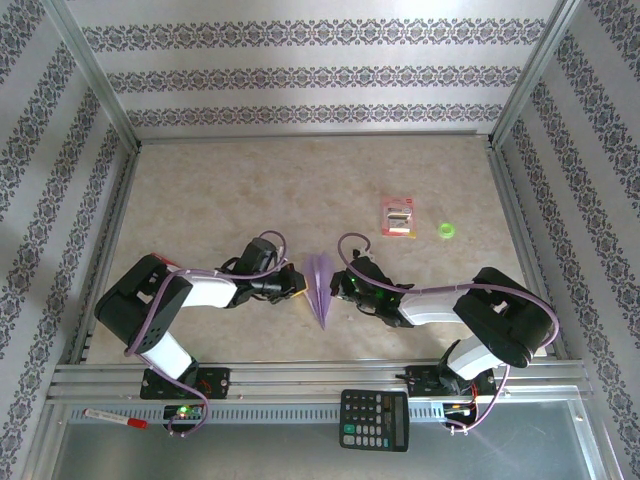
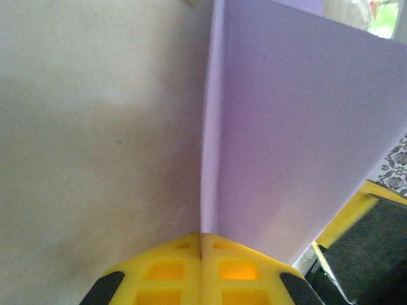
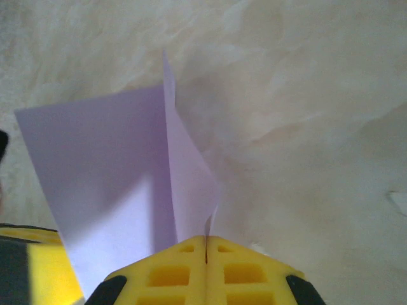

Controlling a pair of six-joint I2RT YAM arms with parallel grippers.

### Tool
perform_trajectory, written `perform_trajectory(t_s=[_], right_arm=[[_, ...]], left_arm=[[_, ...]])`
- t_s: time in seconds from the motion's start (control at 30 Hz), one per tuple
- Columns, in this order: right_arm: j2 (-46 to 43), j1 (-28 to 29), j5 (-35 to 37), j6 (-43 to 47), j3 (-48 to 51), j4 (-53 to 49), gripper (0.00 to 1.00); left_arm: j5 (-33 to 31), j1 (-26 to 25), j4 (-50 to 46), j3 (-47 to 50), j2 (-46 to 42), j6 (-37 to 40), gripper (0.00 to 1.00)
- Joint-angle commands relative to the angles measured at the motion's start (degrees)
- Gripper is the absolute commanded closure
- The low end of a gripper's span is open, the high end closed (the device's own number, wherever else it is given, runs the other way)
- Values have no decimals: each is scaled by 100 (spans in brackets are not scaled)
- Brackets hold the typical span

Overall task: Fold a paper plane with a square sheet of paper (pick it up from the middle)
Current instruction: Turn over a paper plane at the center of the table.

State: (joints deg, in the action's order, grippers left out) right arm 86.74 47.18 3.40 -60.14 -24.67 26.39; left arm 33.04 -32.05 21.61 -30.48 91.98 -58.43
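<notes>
Pinching the paper plane (image 1: 320, 285) from both sides — L gripper (image 2: 201, 244) and R gripper (image 3: 205, 244) are each squeezed tight on a lavender fold. Plane sits btwn the two grippers, its nose aimed back toward the arm bases (image 1: 185, 383) — wide tail farther out.

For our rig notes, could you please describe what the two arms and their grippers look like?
Both arms have black joints and white link covers: the left arm, the right arm. A purple cable loops along each. The left gripper and right gripper are yellow, with square recesses and black parts at the outer corners.
</notes>
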Motion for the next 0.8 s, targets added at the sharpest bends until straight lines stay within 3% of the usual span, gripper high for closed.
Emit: perform_trajectory(t_s=[0.0,0.43,0.77], right_arm=[[-123,-84,301,-41,98,-31,100],[480,-301,165,178,-294,246,100],[476,-469,-51,388,-386,291,79]], left_arm=[[-1,222,-59,-39,-289,240,100],[98,540,-42,-238,114,330,100],[309,583,23,-371,313,360,71]])
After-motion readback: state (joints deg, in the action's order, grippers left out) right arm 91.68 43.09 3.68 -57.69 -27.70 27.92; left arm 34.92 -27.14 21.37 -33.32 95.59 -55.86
